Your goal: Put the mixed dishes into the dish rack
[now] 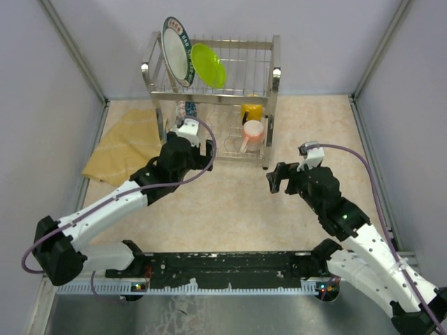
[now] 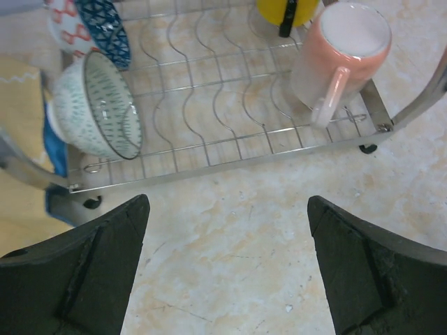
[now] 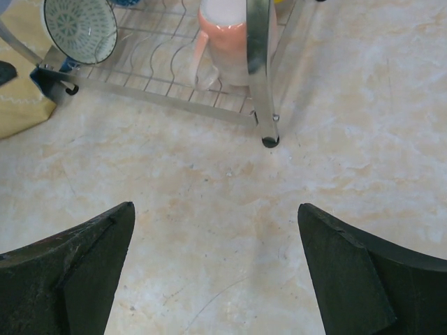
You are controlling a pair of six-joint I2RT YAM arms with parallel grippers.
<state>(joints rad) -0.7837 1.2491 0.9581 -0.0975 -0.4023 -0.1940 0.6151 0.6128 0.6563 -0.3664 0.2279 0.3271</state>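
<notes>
The dish rack (image 1: 276, 77) stands at the back of the table. On its top tier stand the white plate with a dark rim (image 1: 176, 50) and the lime-green plate (image 1: 208, 65). On the lower shelf (image 2: 209, 105) are the yellow mug (image 2: 283, 10), the pale pink mug (image 2: 342, 52), the blue patterned bowl (image 2: 105, 28) and the grey-green bowl (image 2: 98, 105). My left gripper (image 2: 227, 201) hangs open just in front of the rack's lower shelf, holding nothing. Further right, my right gripper (image 3: 215, 207) is open over bare table, short of the rack's front right post (image 3: 258, 63).
A yellow patterned cloth (image 1: 122, 146) lies on the table left of the rack, partly under its left side. Grey walls close in the left, back and right. The arms' base rail (image 1: 223, 269) runs along the near edge.
</notes>
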